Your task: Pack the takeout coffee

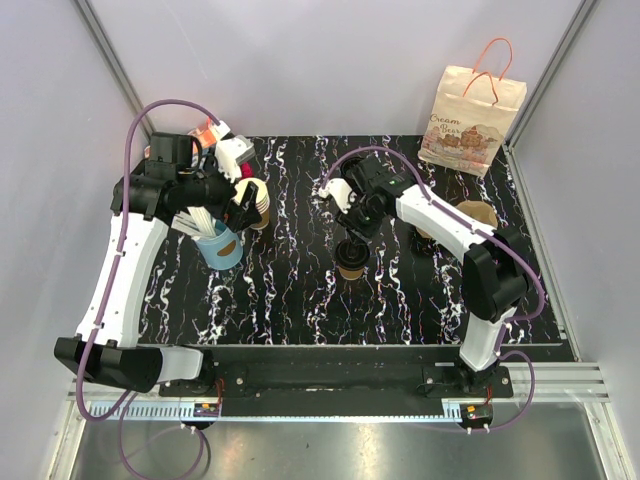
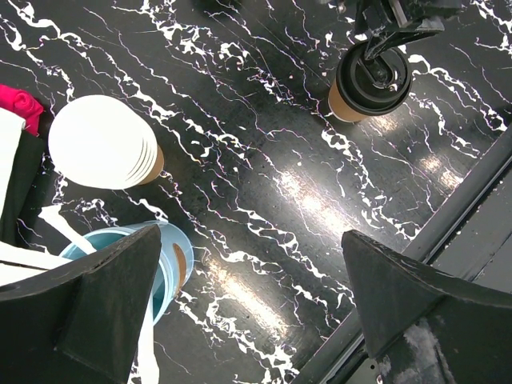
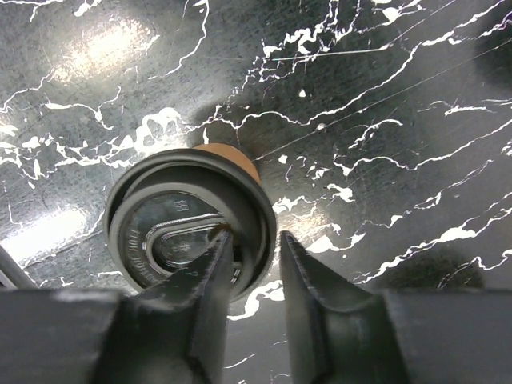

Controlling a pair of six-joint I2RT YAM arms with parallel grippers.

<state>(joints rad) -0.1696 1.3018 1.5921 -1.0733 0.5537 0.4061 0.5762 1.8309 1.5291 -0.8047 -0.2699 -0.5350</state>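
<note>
The takeout coffee (image 1: 350, 260), a brown paper cup with a black lid, stands upright on the black marbled table (image 1: 300, 300) near the middle. It also shows in the left wrist view (image 2: 370, 80) and the right wrist view (image 3: 180, 224). My right gripper (image 1: 352, 235) (image 3: 254, 250) is directly over it, narrowly open. Its jaws straddle the lid's right rim: one fingertip (image 3: 216, 248) rests on the lid top, the other (image 3: 298, 256) is just outside the rim with a sliver of table showing. My left gripper (image 1: 225, 200) (image 2: 248, 240) is wide open and empty at the back left.
A blue cup with white sticks (image 1: 220, 245) (image 2: 164, 268) stands under the left gripper. A stack of lidless brown cups (image 1: 257, 200) (image 2: 104, 142) is beside it. A printed paper bag (image 1: 472, 120) stands at the back right. A brown paper item (image 1: 478, 212) is partly hidden behind the right arm.
</note>
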